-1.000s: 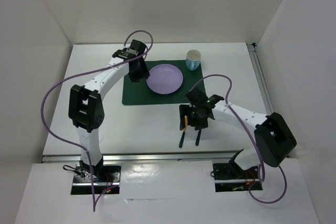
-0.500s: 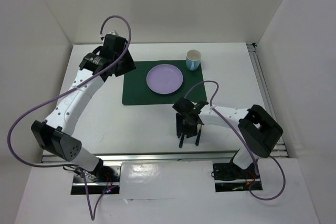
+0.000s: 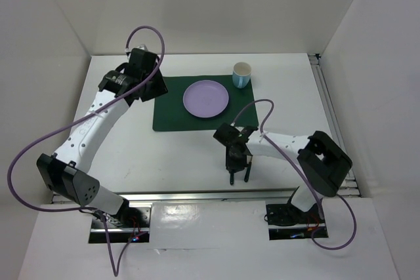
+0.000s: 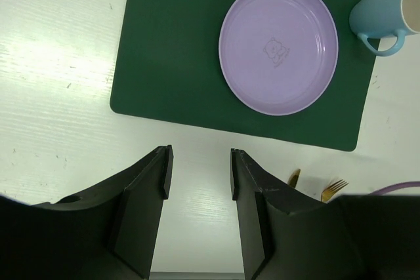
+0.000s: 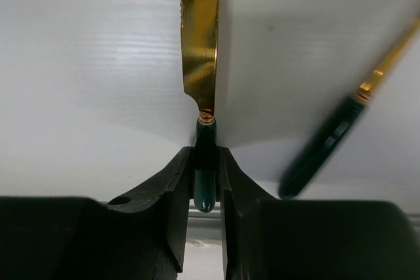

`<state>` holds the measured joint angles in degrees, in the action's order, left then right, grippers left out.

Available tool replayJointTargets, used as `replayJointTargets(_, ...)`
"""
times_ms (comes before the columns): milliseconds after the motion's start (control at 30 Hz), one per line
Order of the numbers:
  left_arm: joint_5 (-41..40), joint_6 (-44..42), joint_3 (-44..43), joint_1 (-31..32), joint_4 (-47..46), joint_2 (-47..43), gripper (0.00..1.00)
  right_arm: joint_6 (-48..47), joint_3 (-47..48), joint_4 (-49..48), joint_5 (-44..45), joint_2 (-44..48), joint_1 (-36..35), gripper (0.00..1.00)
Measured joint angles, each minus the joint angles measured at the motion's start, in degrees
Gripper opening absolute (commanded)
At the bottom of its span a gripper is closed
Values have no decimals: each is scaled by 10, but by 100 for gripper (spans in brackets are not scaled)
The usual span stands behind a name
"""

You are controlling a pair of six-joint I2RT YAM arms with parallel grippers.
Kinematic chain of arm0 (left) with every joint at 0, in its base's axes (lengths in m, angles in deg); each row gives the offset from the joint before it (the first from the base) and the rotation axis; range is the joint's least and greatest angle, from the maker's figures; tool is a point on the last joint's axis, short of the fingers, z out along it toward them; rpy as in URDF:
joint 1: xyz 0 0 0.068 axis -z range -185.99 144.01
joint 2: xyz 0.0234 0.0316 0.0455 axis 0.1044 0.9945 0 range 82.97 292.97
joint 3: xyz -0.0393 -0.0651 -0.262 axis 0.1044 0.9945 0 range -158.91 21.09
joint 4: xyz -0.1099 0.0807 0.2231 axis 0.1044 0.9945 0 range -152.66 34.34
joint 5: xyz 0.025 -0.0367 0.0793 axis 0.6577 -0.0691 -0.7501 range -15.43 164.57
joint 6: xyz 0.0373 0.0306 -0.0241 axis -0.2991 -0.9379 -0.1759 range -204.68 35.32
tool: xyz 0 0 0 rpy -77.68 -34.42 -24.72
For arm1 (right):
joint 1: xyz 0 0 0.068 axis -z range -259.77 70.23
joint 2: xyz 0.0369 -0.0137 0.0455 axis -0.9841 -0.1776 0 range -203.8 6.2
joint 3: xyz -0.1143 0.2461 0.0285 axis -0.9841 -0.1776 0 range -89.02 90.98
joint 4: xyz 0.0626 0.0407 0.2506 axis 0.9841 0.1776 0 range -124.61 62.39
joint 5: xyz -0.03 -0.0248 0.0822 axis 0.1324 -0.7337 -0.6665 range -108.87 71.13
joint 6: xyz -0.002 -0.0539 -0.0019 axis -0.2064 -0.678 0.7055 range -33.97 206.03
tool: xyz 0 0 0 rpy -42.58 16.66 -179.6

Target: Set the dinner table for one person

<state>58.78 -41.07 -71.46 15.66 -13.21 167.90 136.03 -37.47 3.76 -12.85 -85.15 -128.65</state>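
Top view: one table (image 3: 131, 155), one mat (image 3: 172, 113), one plate (image 3: 206, 98), one cup (image 3: 241, 75), two pieces of cutlery. The plate lies on the mat, and the cup stands on the mat's far right corner. The left gripper (image 3: 152, 86) hangs at the mat's left edge. The right gripper (image 3: 235, 162) is down on the table near its front edge, with two dark handles sticking out behind its jaws.

Left wrist: the left gripper (image 4: 199, 175) has its jaws partly apart, with white table (image 4: 59, 96) showing between them. The mat (image 4: 170, 50) lies ahead of the jaws, the plate (image 4: 278, 47) ahead and to the right, the cup (image 4: 387, 11) farther right. The plate's face shows only a small stamped figure; what the cup holds cannot be told. Right of the jaws peek a knife (image 4: 294, 176) tip and fork (image 4: 335, 187) tines.

Right wrist: the right gripper (image 5: 205, 181) has its jaws narrow, closed on the knife (image 5: 200, 31) handle, the gold blade pointing straight ahead over the table (image 5: 85, 63). The fork (image 5: 328, 142) lies slanted to the right of the jaws, apart from them
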Motion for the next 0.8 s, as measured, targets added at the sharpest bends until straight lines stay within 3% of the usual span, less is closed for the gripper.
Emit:
replayJointTargets(300, 34, -4, -5, -21, 2, 0, 57, -95, 80, 74, 50, 75, 41, 0)
replayJointTargets(567, 65, -17, 29, -38, -15, -19, 58, -245, 225, 24, 59, -85, 161, 0)
replayJointTargets(800, 81, -17, 60, -49, -14, -32, 58, -325, 284, -7, 23, -174, 234, 0)
